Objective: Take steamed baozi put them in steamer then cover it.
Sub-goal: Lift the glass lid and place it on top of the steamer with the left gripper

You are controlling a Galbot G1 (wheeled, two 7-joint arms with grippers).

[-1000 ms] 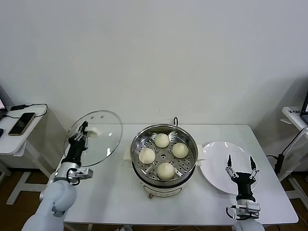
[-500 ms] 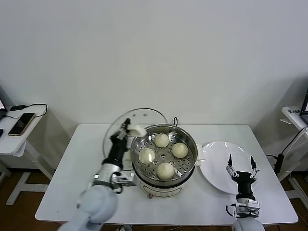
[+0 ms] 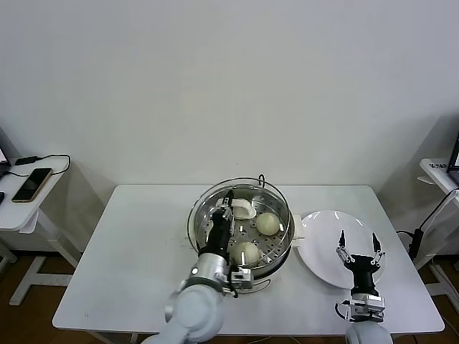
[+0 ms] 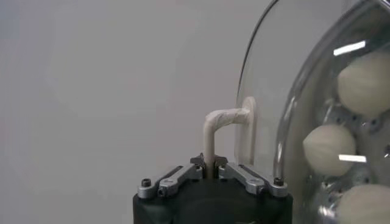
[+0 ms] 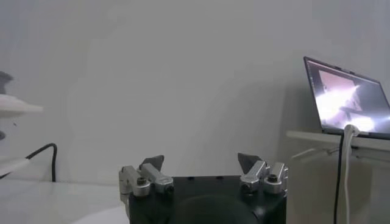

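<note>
The steel steamer [image 3: 276,252] stands mid-table on its cream-white base. Cream-white baozi lie on its perforated tray; two [image 3: 267,223] [image 3: 247,252] show clearly in the head view, the others sit behind the lid and arm. My left gripper [image 3: 228,200] is shut on the white handle [image 4: 217,125] of the clear glass lid [image 3: 272,201], holding it tilted over the steamer. In the left wrist view three baozi [image 4: 328,148] show through the glass [image 4: 286,73]. My right gripper [image 3: 358,242] is open and empty, pointing forward over the white plate [image 3: 323,247].
The white plate lies right of the steamer, bare. A side table [image 3: 21,208] with a phone [image 3: 31,183] and cable stands far left. A laptop [image 5: 344,97] sits on a stand at the right. A wall is close behind the table.
My left arm has carried the lid from the table's left side rightward to over the steamer. The right gripper has not moved.
</note>
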